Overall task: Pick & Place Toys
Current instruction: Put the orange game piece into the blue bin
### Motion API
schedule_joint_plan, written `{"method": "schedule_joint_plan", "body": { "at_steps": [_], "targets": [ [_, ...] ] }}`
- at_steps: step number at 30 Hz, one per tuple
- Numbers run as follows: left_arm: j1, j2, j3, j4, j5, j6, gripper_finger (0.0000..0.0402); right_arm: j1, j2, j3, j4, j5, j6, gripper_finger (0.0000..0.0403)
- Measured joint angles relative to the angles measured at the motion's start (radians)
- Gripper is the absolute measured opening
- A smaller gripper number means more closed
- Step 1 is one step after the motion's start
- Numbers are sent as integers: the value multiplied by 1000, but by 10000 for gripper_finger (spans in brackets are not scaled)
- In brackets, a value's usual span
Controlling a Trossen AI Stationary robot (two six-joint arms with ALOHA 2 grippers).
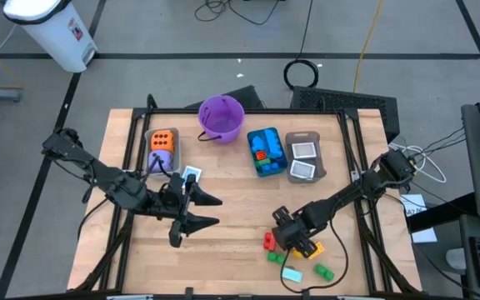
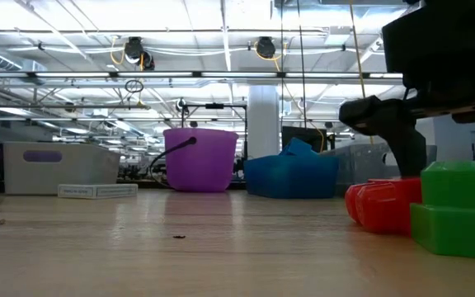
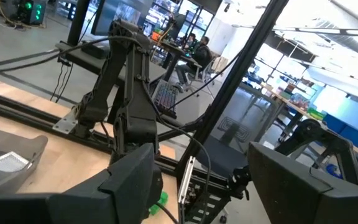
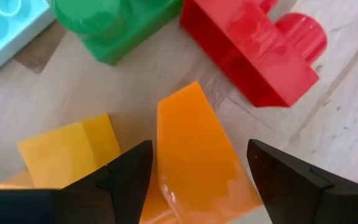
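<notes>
Straddling the orange plastic brick (image 4: 194,155), the right pincer (image 4: 194,171) stands spread, apparently not yet gripping; next, clench and lift. Left pincer (image 1: 197,208) waits released mid-counter.

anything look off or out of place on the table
Mostly tidy, but a boxed pack of cards lies loose on the wood beside the dice bin. A cluster of bricks sits scattered near the front edge, where the right gripper straddles an orange brick.
</notes>
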Motion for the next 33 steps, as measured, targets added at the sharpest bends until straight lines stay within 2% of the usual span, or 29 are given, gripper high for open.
{"method": "schedule_joint_plan", "body": {
  "at_steps": [13, 24, 33],
  "targets": [
    [0, 0, 0, -2, 0, -8, 266, -28, 0, 0, -23, 3, 3, 161],
    [0, 0, 0, -2, 0, -7, 266, -29, -1, 0, -21, 9, 6, 168],
    [15, 0, 0, -3, 0, -5, 266, -60, -37, 0, -17, 12, 130, 161]
  ]
}}
